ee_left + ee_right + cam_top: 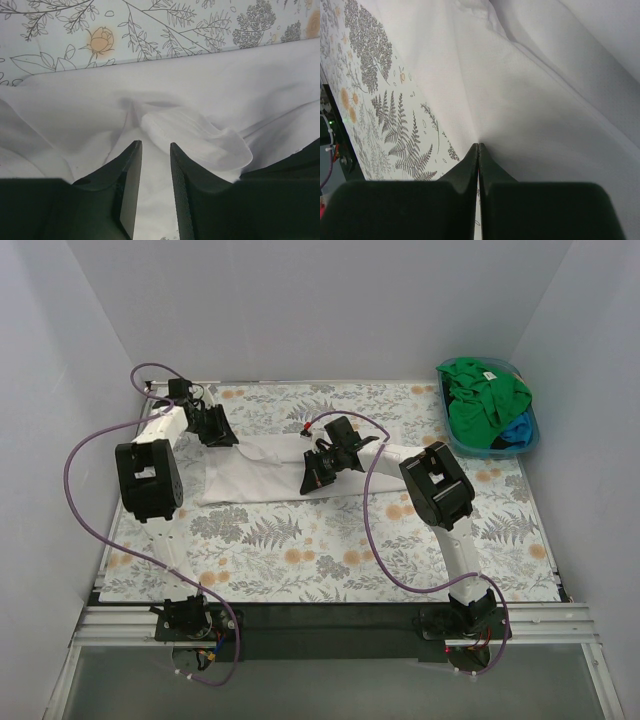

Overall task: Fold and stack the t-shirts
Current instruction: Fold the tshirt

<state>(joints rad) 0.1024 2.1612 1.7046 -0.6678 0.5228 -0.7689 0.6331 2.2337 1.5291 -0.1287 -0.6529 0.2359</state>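
White t-shirt (250, 472) on grey-and-orange floral table cloth (330, 540); green t-shirt (485, 395) and blue t-shirt (518, 430) in bluish bin (492, 453).

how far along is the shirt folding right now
Done: nothing yet; no folded stack is visible. In hand: the white shirt lies partly spread on the tablecloth, with the right gripper shut on its edge and the left gripper slightly open over a bunched part. Left: finishing this fold, then the green shirt and blue shirt, both crumpled in the bin at the far right.
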